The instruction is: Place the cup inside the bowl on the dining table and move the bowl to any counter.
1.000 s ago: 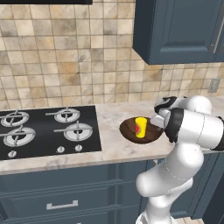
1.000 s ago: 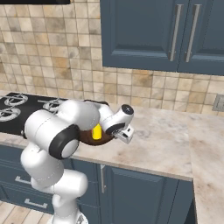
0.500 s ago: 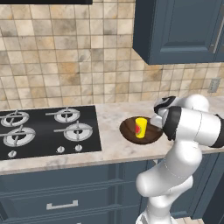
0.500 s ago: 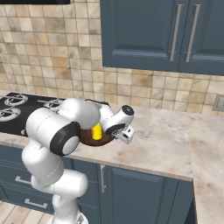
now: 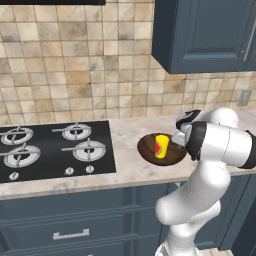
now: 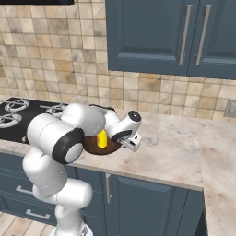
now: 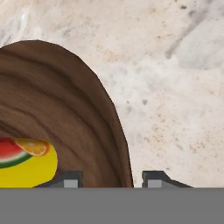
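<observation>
Nearest in the hand view, the gripper (image 7: 112,178) shows two small dark finger tips standing apart, one on either side of the rim of the bowl (image 7: 65,113), with a gap between each tip and the wood, so the jaws look parted and not clamped on anything. A second ago the hand sat in the same spot at the bowl's edge, and little else in the scene has shifted; the likely change is that the grip on the rim has just been let go. Inside the bowl, the cup (image 7: 26,162) stands upright, its yellow side and red fruit patch showing at the left. In the left base view the white arm bends low over the counter (image 5: 130,165), with the gripper (image 5: 181,131) at the bowl's right rim; the dark brown bowl (image 5: 150,150) rests flat on the speckled stone with the cup (image 5: 161,145) in its middle, just to the right of the black gas hob (image 5: 52,150). That placement fits a finished delivery: cup nested, bowl set down on a worktop. Behind them rise the tan tile backsplash (image 5: 75,65) and the dark blue wall cabinets (image 5: 205,35).
</observation>
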Motion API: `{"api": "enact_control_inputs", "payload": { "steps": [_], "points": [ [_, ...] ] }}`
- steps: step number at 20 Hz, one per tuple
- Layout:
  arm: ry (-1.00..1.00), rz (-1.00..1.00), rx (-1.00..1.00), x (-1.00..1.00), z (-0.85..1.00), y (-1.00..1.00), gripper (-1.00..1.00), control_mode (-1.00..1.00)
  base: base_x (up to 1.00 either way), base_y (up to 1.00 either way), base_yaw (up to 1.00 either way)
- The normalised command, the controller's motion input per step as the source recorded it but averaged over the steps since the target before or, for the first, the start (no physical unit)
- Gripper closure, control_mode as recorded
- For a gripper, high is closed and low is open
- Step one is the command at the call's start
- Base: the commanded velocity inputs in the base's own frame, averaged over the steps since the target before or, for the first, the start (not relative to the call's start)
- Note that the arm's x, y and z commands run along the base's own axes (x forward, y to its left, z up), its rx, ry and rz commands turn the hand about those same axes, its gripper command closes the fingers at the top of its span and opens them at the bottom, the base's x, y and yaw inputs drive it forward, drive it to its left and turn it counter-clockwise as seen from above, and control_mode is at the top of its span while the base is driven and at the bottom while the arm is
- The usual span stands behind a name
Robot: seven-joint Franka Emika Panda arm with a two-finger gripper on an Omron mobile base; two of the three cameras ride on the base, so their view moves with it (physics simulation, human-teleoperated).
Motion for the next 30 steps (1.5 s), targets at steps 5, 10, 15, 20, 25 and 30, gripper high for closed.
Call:
{"api": "enact_control_inputs", "payload": {
  "steps": [5,10,15,20,25,30],
  "points": [
    [0.00,0.00,0.00,0.00,0.11,0.00,-1.00,-1.00,0.00,0.00,0.00],
    [0.00,0.00,0.00,-0.01,0.25,-0.06,-1.00,-1.00,0.00,0.00,0.00],
    [0.00,0.00,0.00,-0.14,0.32,-0.13,-1.00,-1.00,0.00,0.00,0.00],
    [0.00,0.00,0.00,-0.26,0.21,-0.24,-1.00,-1.00,0.00,0.00,0.00],
    [0.00,0.00,0.00,-0.54,0.27,-0.08,-1.00,-1.00,0.00,0.00,0.00],
    [0.00,0.00,0.00,-0.65,0.34,0.00,-1.00,-1.00,0.00,0.00,0.00]
  ]
}}
